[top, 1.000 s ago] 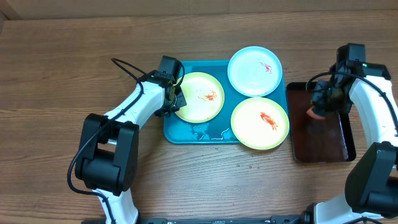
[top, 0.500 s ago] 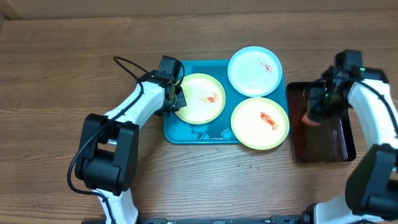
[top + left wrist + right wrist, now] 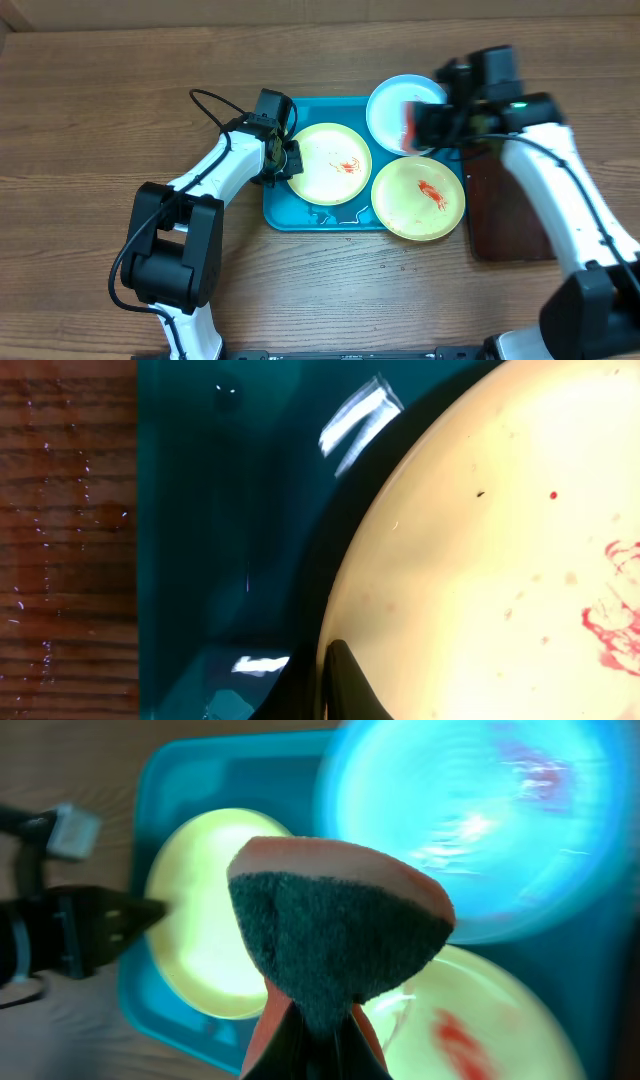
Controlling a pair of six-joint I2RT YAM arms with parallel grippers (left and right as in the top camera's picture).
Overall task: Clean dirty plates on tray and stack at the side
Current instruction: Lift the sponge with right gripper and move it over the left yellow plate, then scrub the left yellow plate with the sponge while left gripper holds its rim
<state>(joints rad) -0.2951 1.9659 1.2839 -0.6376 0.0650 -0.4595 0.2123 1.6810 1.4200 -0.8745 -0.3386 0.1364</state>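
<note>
Wood-grain table (image 3: 80, 150) under turquoise tray (image 3: 285, 215) and dark brown tray (image 3: 490, 232)

Right gripper (image 3: 418, 124), clamped on the sponge (image 3: 338, 925), has left the brown tray (image 3: 510, 215) and is over the light blue plate (image 3: 392, 98). Left yellow-green plate (image 3: 330, 163) sits slightly further right.

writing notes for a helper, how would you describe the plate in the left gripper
Find the turquoise tray mid-table. Of three plates on it, take the pale yellow-green plate on its left half, rim in the left gripper. The other yellow-green plate sits lower right with a bolder red smear; the third plate is light blue.
</note>
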